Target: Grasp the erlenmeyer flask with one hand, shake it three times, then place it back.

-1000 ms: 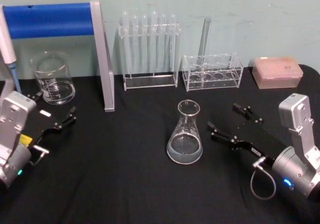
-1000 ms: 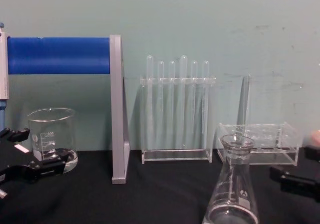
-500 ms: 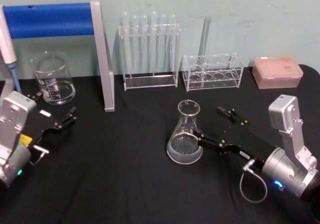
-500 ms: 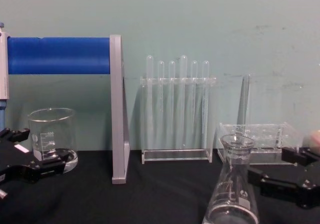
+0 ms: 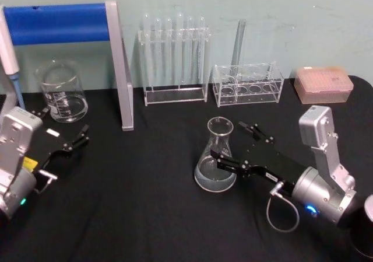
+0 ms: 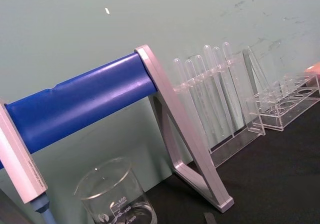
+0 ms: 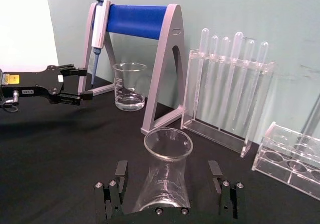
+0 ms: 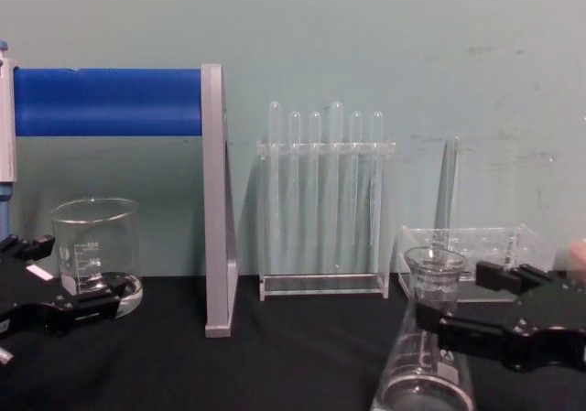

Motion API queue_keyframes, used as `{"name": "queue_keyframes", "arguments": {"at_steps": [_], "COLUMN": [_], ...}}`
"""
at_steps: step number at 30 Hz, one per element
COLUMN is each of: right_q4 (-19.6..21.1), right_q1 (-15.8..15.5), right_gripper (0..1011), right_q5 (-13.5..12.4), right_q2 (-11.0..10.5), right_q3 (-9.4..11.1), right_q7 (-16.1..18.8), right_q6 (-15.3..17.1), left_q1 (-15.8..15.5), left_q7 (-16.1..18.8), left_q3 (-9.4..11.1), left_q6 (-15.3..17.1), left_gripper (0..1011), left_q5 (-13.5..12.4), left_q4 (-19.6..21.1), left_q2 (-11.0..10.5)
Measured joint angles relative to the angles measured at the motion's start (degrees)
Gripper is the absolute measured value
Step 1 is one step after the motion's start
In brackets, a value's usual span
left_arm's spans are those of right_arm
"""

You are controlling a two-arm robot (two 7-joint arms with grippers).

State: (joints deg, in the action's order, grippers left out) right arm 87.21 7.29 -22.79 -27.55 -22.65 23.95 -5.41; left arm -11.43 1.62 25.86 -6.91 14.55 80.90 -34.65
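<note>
The erlenmeyer flask (image 5: 215, 157) and the beaker (image 5: 61, 93) are clear, glossy glass with white printed marks. The table (image 5: 145, 215) is covered in matt black cloth, smooth and without sheen. The right gripper (image 5: 227, 140) and the left gripper (image 7: 82, 82) are matt black, either plastic or coated metal. The arm housings (image 5: 317, 133) behind them are smooth satin silver. The tall tube rack (image 5: 173, 95) and the low rack (image 5: 247, 87) are clear, shiny plastic. The stand (image 5: 119, 69) has dull grey metal legs and a smooth blue bar. The box (image 5: 323, 84) is frosted pinkish plastic. The wall (image 5: 291, 17) is matt pale-green paint, scuffed.
</note>
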Motion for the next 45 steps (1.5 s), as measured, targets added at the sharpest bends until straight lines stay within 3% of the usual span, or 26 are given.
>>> {"name": "queue_keyframes", "arguments": {"at_steps": [19,36,45], "right_q4": [-5.52,-6.52,-6.43], "right_q1": [3.97,4.55,4.51], "right_gripper": [1000,1000,836], "right_q5": [1.04,1.18,1.18], "right_q2": [4.65,5.40,5.35], "right_q3": [0.02,0.23,0.19], "right_q7": [2.94,3.14,3.11], "right_q6": [0.71,0.54,0.52], "left_q1": [0.00,0.00,0.00], "left_q7": [0.00,0.00,0.00], "left_q3": [0.00,0.00,0.00], "left_q6": [0.00,0.00,0.00], "left_gripper": [1001,1001,1001], "left_q5": [0.00,0.00,0.00], "left_q4": [0.00,0.00,0.00], "left_q2": [0.00,0.00,0.00]}}
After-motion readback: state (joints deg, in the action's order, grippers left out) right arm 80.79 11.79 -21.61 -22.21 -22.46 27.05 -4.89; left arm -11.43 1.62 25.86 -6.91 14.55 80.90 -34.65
